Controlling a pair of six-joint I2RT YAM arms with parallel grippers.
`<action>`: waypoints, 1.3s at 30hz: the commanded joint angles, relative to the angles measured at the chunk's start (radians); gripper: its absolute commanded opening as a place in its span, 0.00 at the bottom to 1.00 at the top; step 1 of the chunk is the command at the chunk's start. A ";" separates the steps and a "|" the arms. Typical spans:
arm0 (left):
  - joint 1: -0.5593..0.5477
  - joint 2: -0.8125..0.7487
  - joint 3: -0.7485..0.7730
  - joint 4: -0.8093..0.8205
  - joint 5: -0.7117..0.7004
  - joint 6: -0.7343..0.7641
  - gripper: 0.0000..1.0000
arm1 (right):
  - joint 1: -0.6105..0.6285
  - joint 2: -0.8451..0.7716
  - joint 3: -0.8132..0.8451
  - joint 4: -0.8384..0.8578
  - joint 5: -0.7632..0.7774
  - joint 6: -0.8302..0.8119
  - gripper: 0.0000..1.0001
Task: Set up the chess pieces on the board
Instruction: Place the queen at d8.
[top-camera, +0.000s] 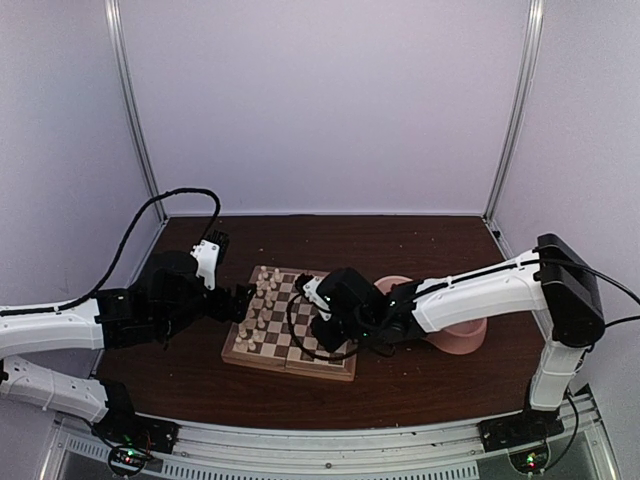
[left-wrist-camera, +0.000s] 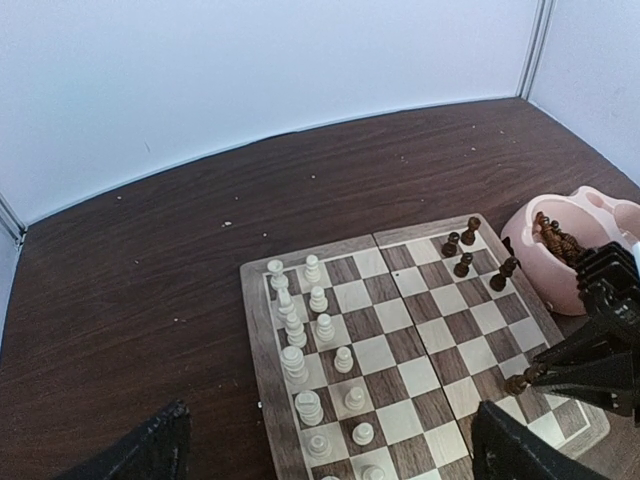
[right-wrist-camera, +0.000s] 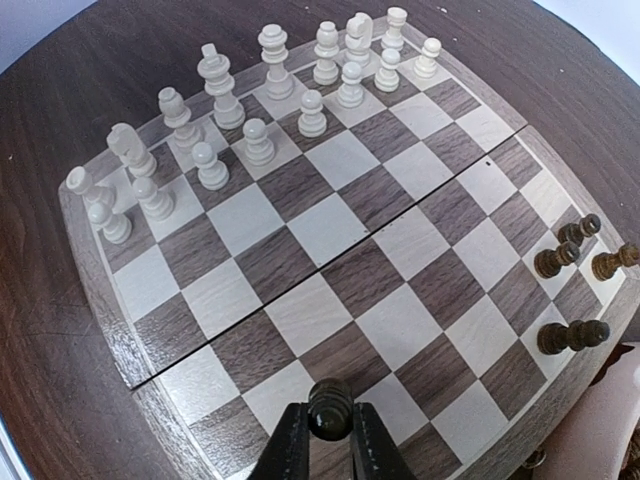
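Right pincer (right-wrist-camera: 330, 445) is clamping one dark piece (right-wrist-camera: 330, 405) low over the board (right-wrist-camera: 300, 225) edge opposite the ranked cream pieces (right-wrist-camera: 260, 140), evidently bound for the dark rows, while left pincer (left-wrist-camera: 330, 465) is hanging wide and empty by the cream side.

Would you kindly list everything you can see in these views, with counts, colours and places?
Board: one, light and dark brown checks with a tan rim, mid-table.
Cream chess pieces: sixteen, cream, two rows along one board edge.
Dark chess pieces: four, dark brown, standing near the opposite edge.
Held piece: one, dark brown, pinched above the board's edge squares.
Bowl pieces: several, dark brown, too heaped to count, inside the bowl.
Pink double bowl: one, pink, beside the board's dark side.
Table: one, dark brown.
Left gripper: one, black, open, by the cream side.
Right gripper: one, black, shut on the held piece.
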 joint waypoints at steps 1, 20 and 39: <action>0.005 -0.007 -0.002 0.033 0.006 -0.005 0.98 | -0.032 -0.051 -0.029 0.016 0.033 0.010 0.15; 0.005 -0.002 -0.002 0.033 0.012 -0.006 0.98 | -0.133 -0.067 -0.067 0.014 0.087 0.028 0.15; 0.005 -0.003 -0.003 0.034 0.020 -0.008 0.98 | -0.164 -0.027 -0.058 0.004 0.083 0.043 0.15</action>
